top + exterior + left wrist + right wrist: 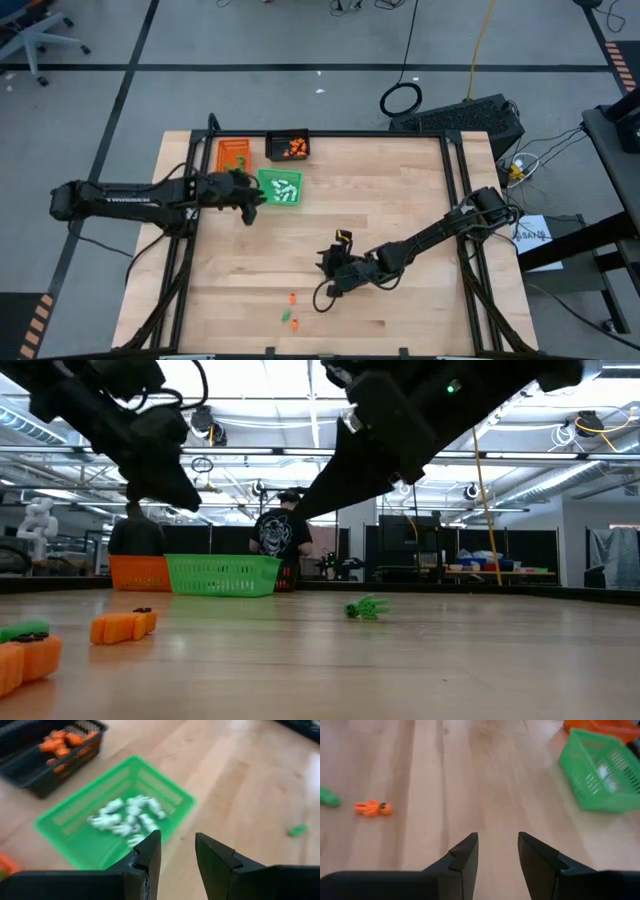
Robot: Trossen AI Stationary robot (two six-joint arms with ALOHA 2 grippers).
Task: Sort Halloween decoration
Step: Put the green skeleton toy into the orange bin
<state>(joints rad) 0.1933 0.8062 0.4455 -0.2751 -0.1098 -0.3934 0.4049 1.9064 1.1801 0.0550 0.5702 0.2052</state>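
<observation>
Bare wood lies wide between both empty, parted claws: left claw (250, 207) at the green tray's (266, 176) edge, right claw (327, 272) mid-surface.

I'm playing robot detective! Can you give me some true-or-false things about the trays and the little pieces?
1. The green tray holds white pieces. True.
2. The black tray holds green pieces. False: it holds orange pieces.
3. The left pincer is open with nothing between its fingers. True.
4. The right pincer grips an orange piece. False: it is open and empty; an orange piece lies on the table.
5. Some pieces lie loose on the table. True.
</observation>
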